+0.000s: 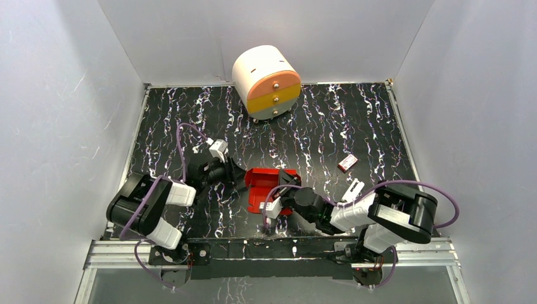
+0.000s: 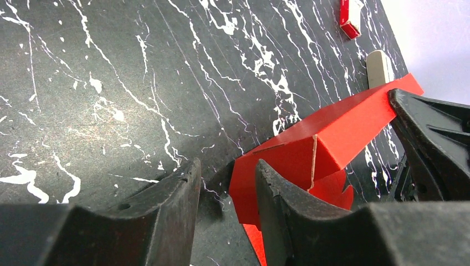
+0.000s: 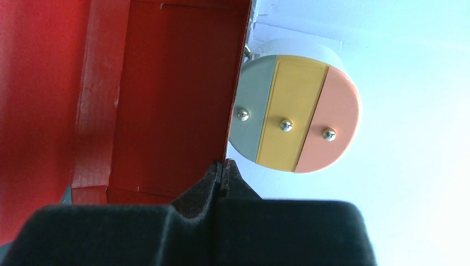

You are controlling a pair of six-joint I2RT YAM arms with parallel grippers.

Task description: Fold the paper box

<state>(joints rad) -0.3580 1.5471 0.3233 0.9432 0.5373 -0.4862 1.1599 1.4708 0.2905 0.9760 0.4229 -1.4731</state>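
Two black-and-white arms reached inward from their bases at the near edge. The left arm [image 1: 152, 209] bent at the elbow and stretched rightward, low; the left gripper [image 2: 227, 166] had its two black fingers [image 2: 166, 213] parted, with a gap between them. The right arm [image 1: 392, 215] stretched leftward, wrist low; the right gripper [image 3: 223, 169] had its fingertips pressed together, pinching an edge of the paper box [image 1: 258, 190]

Paper box [image 1: 259, 190] of thin matt red card, pale raw cut edge, table top [image 2: 111, 83] black with white marble veining, dull sheen, left gripper [image 2: 228, 169] matt black grainy plastic, drawer unit [image 1: 266, 81] at 12 o'clock smooth, plastic-looking, shiny metal knobs [image 3: 286, 125].
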